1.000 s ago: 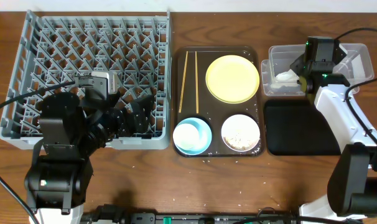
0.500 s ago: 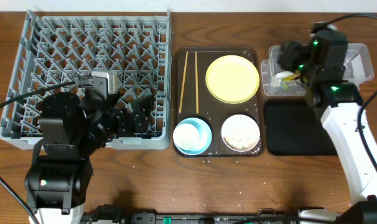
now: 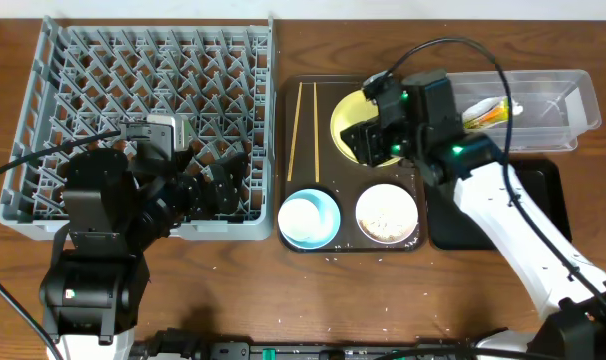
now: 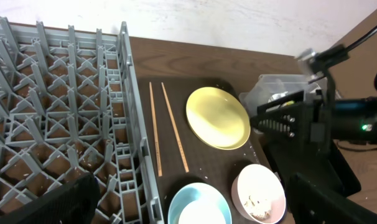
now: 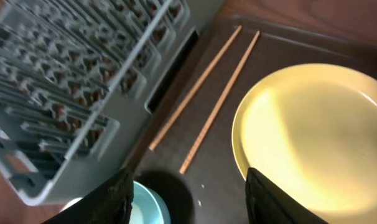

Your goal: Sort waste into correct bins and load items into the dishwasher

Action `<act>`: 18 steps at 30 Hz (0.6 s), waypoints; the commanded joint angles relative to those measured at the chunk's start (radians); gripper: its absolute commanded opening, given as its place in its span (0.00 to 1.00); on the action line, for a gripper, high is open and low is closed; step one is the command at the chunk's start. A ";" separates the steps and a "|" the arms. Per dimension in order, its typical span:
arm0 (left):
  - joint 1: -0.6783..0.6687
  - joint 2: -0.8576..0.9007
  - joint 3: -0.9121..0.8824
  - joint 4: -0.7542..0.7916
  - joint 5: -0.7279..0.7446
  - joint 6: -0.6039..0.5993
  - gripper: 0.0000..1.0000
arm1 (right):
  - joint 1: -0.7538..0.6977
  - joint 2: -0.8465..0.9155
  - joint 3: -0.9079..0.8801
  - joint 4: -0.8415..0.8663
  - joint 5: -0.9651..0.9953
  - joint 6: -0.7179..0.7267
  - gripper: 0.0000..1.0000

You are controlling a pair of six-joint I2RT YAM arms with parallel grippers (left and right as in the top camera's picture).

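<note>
Yellow fills much of the right wrist view: the round yellow plate [image 5: 307, 137] lies flat and bare in the far right part of the dark brown rectangular serving tray [image 3: 345, 178]. The right gripper [image 5: 195, 198] hangs over the plate's left rim, its jaws spread apart with nothing between them, one finger above the tray and the other above the plate; whether they touch anything cannot be told. Just left of the plate, two thin wooden chopsticks [image 3: 301, 130] lie side by side along the tray's left edge. On the tray's near side sit a light blue bowl [image 3: 310, 218] and, to its right, a white bowl [image 3: 388, 213] holding whitish rice scraps [image 4: 257, 202]. Right of the tray, a clear rectangular plastic tub [image 3: 573, 100] holds an orange-and-yellow snack wrapper [image 3: 486, 112], with a shallow glossy black rectangular tray [image 3: 445, 228] on its near side. Left of the brown tray stands the large grey plastic dish rack [image 3: 143, 90]; the left gripper [image 3: 218, 187] hovers over its near right corner, jaws wide and empty. All rests on a brown wooden counter [image 3: 283, 285].
</note>
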 commanded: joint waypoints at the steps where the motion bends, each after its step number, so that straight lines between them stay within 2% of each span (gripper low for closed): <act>1: 0.003 0.000 0.013 0.000 -0.008 0.010 0.96 | 0.016 0.035 0.001 -0.023 0.069 -0.032 0.53; 6: 0.003 0.000 0.013 0.000 -0.008 0.009 0.96 | 0.022 0.074 0.001 -0.076 0.008 -0.037 0.53; 9: 0.003 0.000 0.013 0.000 -0.008 0.009 0.96 | 0.031 0.078 0.001 -0.124 -0.158 -0.152 0.55; 13: 0.003 0.000 0.013 -0.005 -0.008 0.009 0.96 | 0.063 0.078 0.001 -0.243 -0.273 -0.234 0.57; 18: 0.003 0.000 0.013 -0.011 -0.008 0.009 0.96 | 0.146 0.079 0.001 -0.344 -0.174 -0.279 0.56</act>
